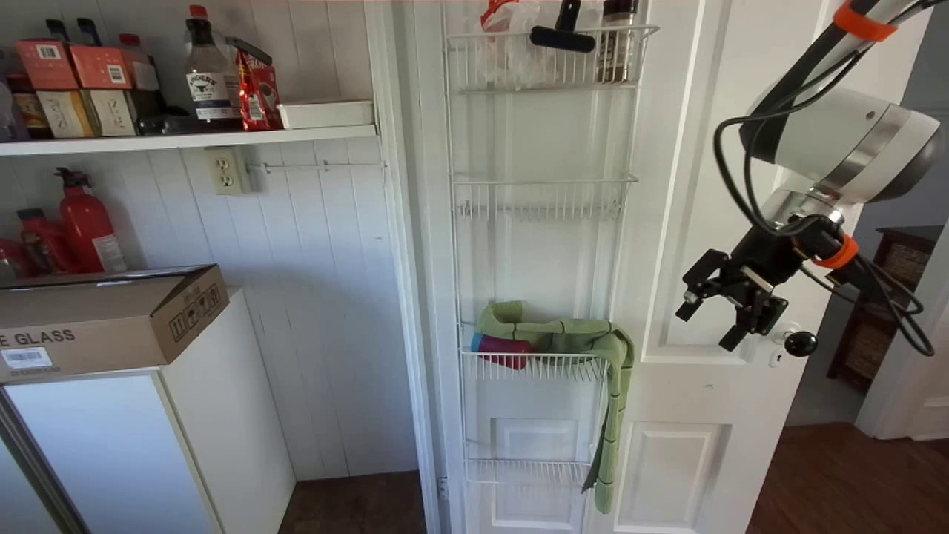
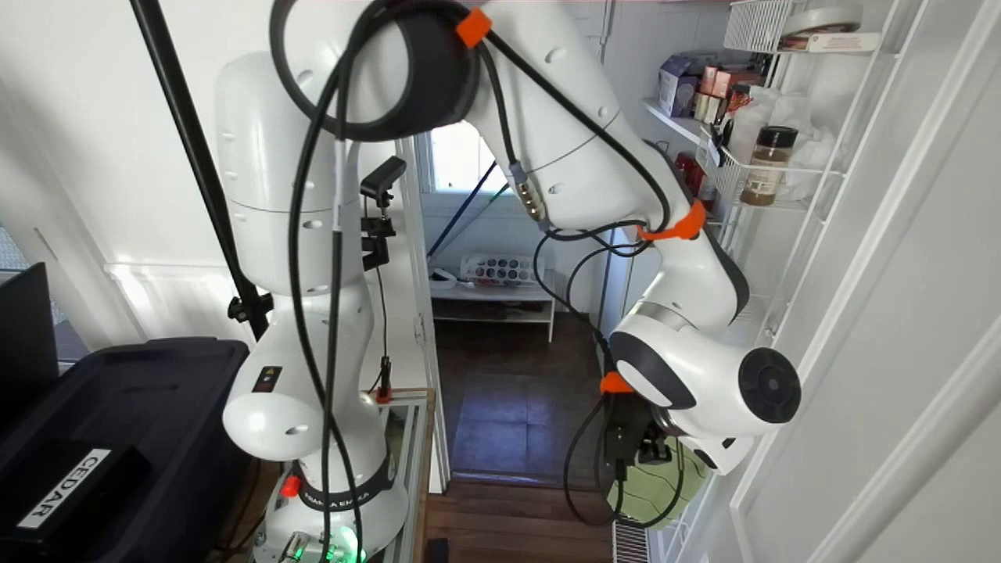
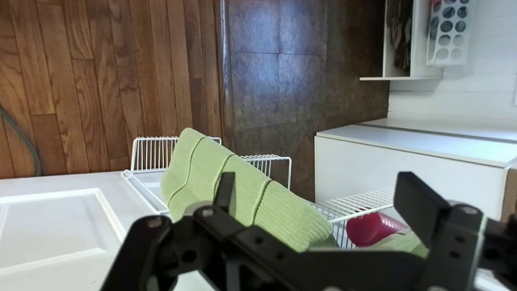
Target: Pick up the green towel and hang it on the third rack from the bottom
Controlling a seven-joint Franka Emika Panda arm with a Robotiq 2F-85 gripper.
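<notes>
Evidently, the green towel (image 1: 619,356) lay draped over the second wire rack (image 1: 549,368) from the bottom, one end dangling; the third rack (image 1: 545,180) hung above. Rightward, well apart, the gripper (image 1: 706,329) was spread, holding nothing; pinching the towel at the front edge, then lifting it straight up, seemed soundest. Leftmost sat a cardboard box (image 1: 111,334) on a white cabinet (image 1: 230,393), then the white door (image 1: 671,393), then wooden floor (image 1: 838,482).

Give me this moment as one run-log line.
green towel: draped over end of wire rack, tail hanging | gripper: open, holding nothing, apart from towel | rack number from bottom: cannot tell
</notes>
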